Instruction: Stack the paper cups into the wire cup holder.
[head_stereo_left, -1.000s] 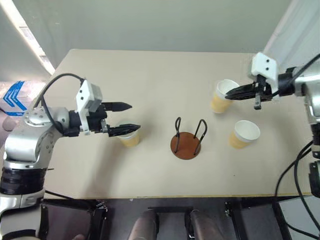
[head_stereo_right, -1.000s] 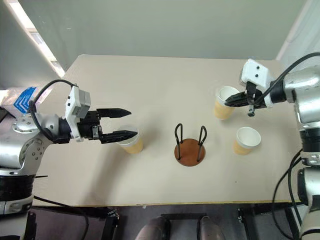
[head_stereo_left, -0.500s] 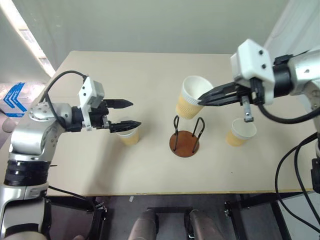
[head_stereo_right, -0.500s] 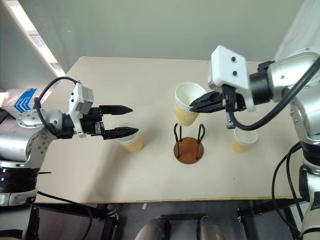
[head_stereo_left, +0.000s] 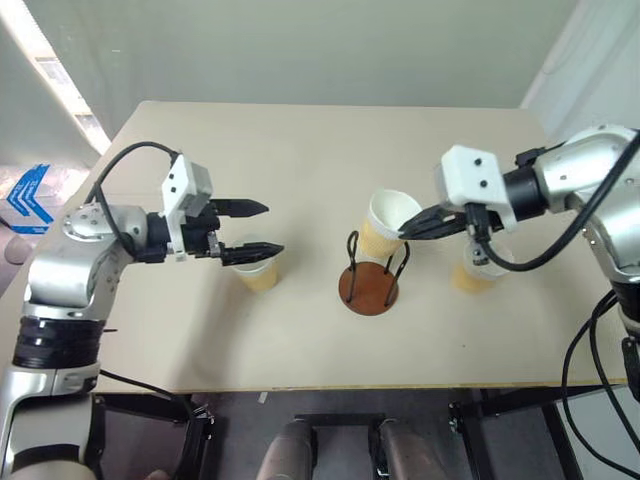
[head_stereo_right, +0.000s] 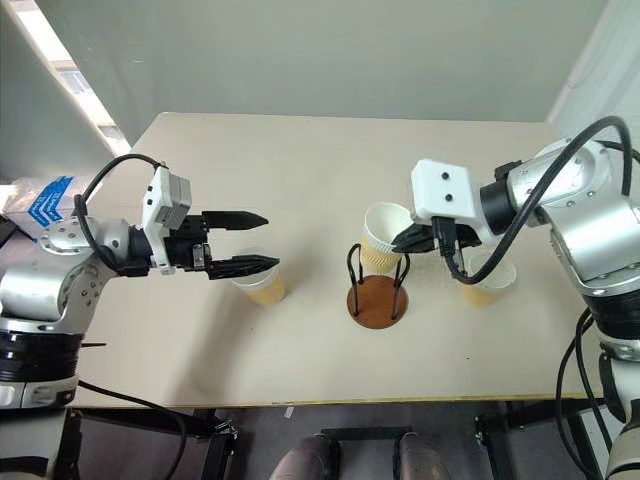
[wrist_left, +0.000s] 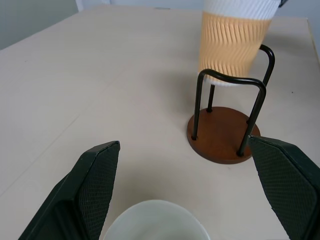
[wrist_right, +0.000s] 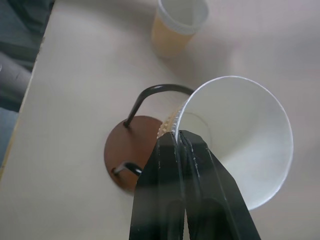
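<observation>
Right end effector holds a cup over the wire holder; left end effector waits spread above another cup.

I see my right end effector (head_stereo_right: 400, 240) pinched together on the rim of a tan, tapered paper cup with a white inside (head_stereo_right: 381, 237), tilted just above the wire cup holder (head_stereo_right: 377, 292), a round reddish-brown disc with two thin black upright wire loops near the middle of the pale beige tabletop (head_stereo_right: 300, 170); the cup's bottom sits between the loop tops, off the disc. My left end effector (head_stereo_right: 258, 241) hangs with fingers wide apart over a second tan paper cup (head_stereo_right: 259, 286) standing left of the holder. A third tan paper cup (head_stereo_right: 488, 284) stands right of the holder, partly behind my right arm.
</observation>
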